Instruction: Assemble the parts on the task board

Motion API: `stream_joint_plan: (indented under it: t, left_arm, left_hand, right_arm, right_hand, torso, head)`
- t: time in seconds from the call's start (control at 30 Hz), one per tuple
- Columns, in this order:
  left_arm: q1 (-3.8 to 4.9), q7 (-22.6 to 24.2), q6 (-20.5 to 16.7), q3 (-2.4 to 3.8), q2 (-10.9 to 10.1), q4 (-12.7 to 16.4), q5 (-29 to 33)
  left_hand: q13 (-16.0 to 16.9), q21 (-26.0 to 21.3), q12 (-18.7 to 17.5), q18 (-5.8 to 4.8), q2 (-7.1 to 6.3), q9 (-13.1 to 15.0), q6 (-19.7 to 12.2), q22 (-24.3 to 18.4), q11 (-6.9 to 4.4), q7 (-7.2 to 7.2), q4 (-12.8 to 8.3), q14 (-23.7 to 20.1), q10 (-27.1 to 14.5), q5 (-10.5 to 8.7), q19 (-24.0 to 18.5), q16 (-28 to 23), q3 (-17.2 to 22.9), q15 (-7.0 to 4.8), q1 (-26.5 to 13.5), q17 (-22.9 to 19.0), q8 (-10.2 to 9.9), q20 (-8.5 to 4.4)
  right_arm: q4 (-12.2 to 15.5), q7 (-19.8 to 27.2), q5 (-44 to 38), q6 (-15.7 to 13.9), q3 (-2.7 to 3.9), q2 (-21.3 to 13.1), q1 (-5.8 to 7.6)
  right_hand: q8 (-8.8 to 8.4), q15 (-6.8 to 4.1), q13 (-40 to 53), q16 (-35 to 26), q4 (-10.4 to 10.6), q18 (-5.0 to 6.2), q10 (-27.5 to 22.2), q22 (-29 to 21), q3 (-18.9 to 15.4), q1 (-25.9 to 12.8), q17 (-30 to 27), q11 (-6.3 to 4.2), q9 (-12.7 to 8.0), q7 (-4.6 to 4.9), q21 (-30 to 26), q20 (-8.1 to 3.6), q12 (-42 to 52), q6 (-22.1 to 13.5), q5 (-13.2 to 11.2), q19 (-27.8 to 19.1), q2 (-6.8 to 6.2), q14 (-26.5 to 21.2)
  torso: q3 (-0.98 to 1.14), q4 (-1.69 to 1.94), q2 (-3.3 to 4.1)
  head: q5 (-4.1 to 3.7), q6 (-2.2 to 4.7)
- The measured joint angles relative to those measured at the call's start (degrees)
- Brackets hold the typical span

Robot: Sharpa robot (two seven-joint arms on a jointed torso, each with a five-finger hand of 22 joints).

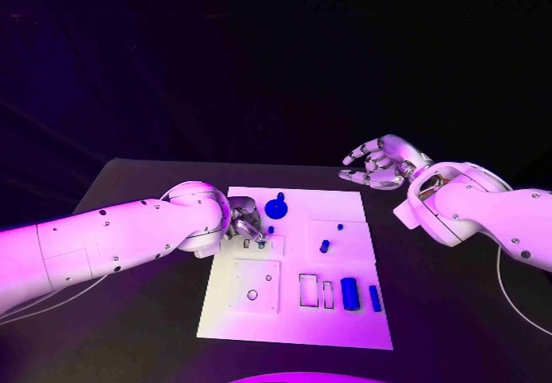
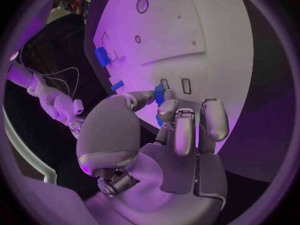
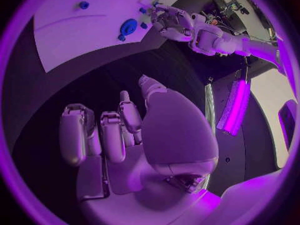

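Two hands over a black desk (image 1: 138, 319), one at work, one idle. Left hand (image 1: 244, 219) down on the left half of the task board (image 1: 293, 319), pinching a small blue part (image 2: 159, 94) between thumb and fingertips just above a pair of small rectangular slots (image 2: 185, 85). Probably a seating step: part held over its socket, not yet clearly in.

Best done slowly: line the long side of the part up with the slot before pressing, keep the wrist steady, push straight down rather than at a slant, and let go only once the piece sits flush. Risk of jamming if tilted, or of nudging the neighbouring pieces.

Further right on the board, a round blue knob (image 1: 276, 209) near the far edge, a small blue peg (image 1: 325, 245) toward the middle, and two upright blue blocks (image 1: 348, 293) by the near right corner, beside an empty rectangular recess (image 1: 309, 290).

Right hand (image 1: 377, 163) well apart, raised off the far right corner of the board, fingers loosely spread and curved, holding nothing.
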Motion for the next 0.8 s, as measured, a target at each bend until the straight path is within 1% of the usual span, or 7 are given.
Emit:
stream_joint_plan:
  t: [0.2,0.37,0.67,0.7,0.8]
  left_arm:
    - [-0.06,-0.1,0.2,-0.01,-0.1,0.0,-1.1]
    - [-0.13,-0.1,1.0,-0.02,-0.1,0.0,-1.9]
    - [-0.16,-0.1,2.3,0.02,-0.1,0.1,-2.8]
    - [-0.16,-0.1,2.4,0.03,-0.1,0.1,-2.9]
    - [-0.16,-0.1,2.7,0.04,-0.1,0.2,-3.0]
  left_hand:
    - [-0.2,0.0,-0.1,0.00,-0.21,0.0,0.0,0.1,0.00,-0.03,0.0,0.0,0.0,0.00,0.0,0.0,0.0,0.00,-0.2,0.0,0.0,0.00]
    - [-0.1,0.2,-0.1,0.00,-0.15,0.3,0.1,0.2,0.00,-0.14,0.0,0.0,0.0,0.38,0.0,0.0,0.0,0.00,-0.6,0.0,0.0,0.00]
    - [-0.1,0.2,-0.1,0.00,-0.28,0.3,0.2,0.2,0.00,-0.23,0.0,0.0,0.0,0.40,0.0,0.0,0.0,0.00,-0.7,0.0,0.3,0.00]
    - [-0.1,0.2,-0.1,0.00,-0.28,0.3,0.2,0.2,0.00,-0.23,0.0,0.0,0.0,0.40,0.0,0.0,0.0,0.00,-0.7,0.0,0.3,0.00]
    - [-0.1,0.2,-0.1,0.00,-0.28,0.3,0.2,0.2,0.00,-0.23,0.0,0.0,0.0,0.40,0.0,0.0,0.0,0.01,-0.7,0.0,0.3,0.00]
  right_arm:
    - [0.4,0.0,0.0,0.1,-0.02,0.0,0.00]
    - [0.5,0.0,0.0,0.1,-0.03,0.0,0.00]
    - [0.5,-0.1,-0.1,0.3,-0.05,0.0,-0.02]
    - [0.5,-0.1,-0.1,0.3,-0.05,0.0,-0.02]
    - [0.5,-0.1,-0.2,0.3,-0.05,0.0,-0.02]
  right_hand:
    - [0.00,0.00,0.0,0.0,0.0,0.00,0.0,0.0,0.0,0.0,0.0,0.00,0.0,0.00,0.0,0.00,0.0,0.0,0.0,0.0,0.00,0.0]
    - [0.00,0.00,0.0,0.0,-0.2,0.00,0.0,0.0,0.2,0.0,0.0,0.00,0.0,0.00,0.0,0.00,0.0,0.0,0.0,0.0,0.00,0.0]
    - [0.00,0.00,0.0,0.0,0.0,0.00,0.0,0.0,0.3,0.0,0.0,0.00,0.0,0.00,0.0,0.00,0.0,0.0,0.3,0.0,0.01,0.0]
    - [0.00,0.00,0.0,0.0,0.0,0.00,0.0,0.0,0.3,-0.2,0.0,0.00,0.0,0.00,0.0,0.00,0.0,0.0,0.3,0.0,0.24,0.0]
    - [0.00,0.00,0.0,0.0,0.0,0.00,0.0,0.0,0.3,-0.2,0.0,0.00,0.0,0.00,0.0,0.00,0.0,0.0,0.3,0.0,0.24,0.0]
  torso:
    - [0.00,0.01,-0.01]
    - [0.00,0.04,-0.03]
    - [0.01,0.01,-0.04]
    - [0.01,0.02,-0.04]
    - [0.03,0.02,-0.04]
  head:
    - [-0.02,0.12]
    - [-0.21,-0.09]
    - [-0.09,-0.19]
    - [-0.07,-0.19]
    - [-0.06,-0.18]
